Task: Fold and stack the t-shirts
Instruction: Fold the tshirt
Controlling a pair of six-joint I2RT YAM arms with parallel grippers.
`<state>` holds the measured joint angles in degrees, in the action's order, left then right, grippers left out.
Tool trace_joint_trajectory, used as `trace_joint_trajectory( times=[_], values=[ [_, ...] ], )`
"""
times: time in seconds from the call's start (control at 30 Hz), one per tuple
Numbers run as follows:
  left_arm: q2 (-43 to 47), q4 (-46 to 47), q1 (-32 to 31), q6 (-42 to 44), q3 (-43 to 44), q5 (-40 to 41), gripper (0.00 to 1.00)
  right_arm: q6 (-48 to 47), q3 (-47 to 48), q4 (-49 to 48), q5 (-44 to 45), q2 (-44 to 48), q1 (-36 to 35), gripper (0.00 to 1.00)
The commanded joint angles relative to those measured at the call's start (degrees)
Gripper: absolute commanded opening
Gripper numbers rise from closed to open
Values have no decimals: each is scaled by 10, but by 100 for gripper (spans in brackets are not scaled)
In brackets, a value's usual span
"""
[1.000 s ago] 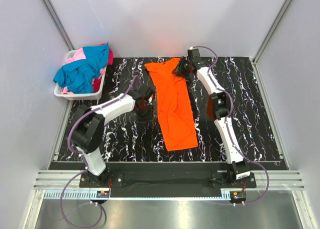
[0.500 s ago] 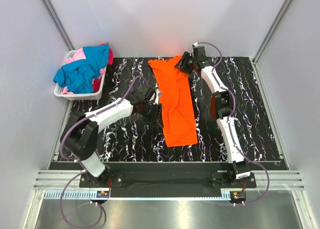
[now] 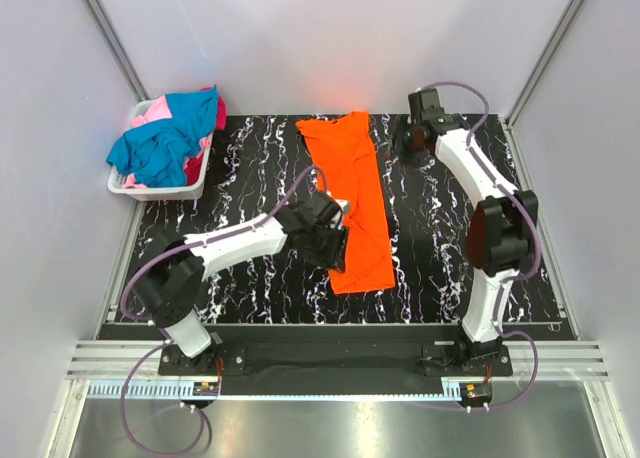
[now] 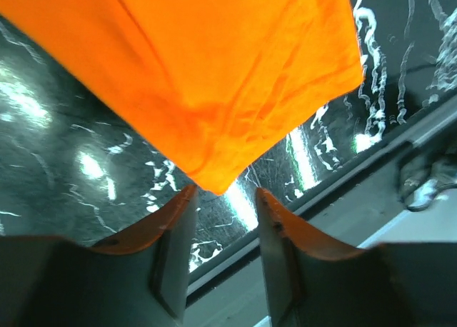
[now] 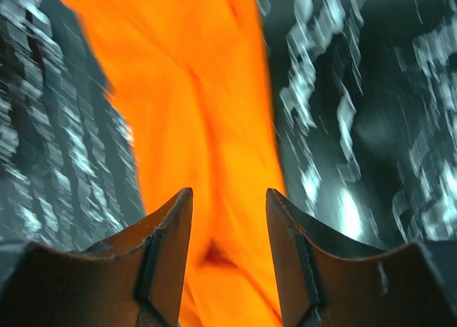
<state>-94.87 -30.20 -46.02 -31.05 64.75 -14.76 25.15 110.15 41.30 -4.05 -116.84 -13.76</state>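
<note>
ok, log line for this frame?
orange t-shirt: folded narrow, flat; left gripper: open, at near corner; right gripper: open, off far end

A t-shirt (image 3: 348, 193) lies lengthwise down the middle of the worktop (image 3: 240, 268), from its far edge toward the near edge. A basket (image 3: 165, 190) holding a heap of t-shirts (image 3: 165, 138) sits at the far-left corner. The left hand (image 3: 335, 248) is at the t-shirt's near-left corner, and the right hand (image 3: 402, 138) is just right of its far end.

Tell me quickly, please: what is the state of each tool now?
Left tool: open, holding nothing; a corner of the orange t-shirt lies just past its tips.
Right tool: open, holding nothing.
</note>
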Motion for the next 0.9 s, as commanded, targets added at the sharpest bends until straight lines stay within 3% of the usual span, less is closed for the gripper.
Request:
trace_joint_trajectory(
  times=[0.0,0.17,0.3,0.43,0.67,0.87],
  values=[
    [14,8,-59,-18,-9,131,47,10,-131,34,36,84,-11,53],
    [34,8,-111,-95,-61,283,48,40,-292,19,-9,181,-30,54],
    [79,33,-121,-171,-129,351,50,63,-381,-16,-57,248,-56,54],
    [102,101,-121,-178,-177,355,50,77,-443,-33,-79,283,-70,54],
    [121,222,-121,-164,-201,258,50,83,-484,-40,-83,302,-75,53],
    [154,270,-123,-177,-225,264,50,87,-514,-61,-91,305,-75,53]
  ],
)
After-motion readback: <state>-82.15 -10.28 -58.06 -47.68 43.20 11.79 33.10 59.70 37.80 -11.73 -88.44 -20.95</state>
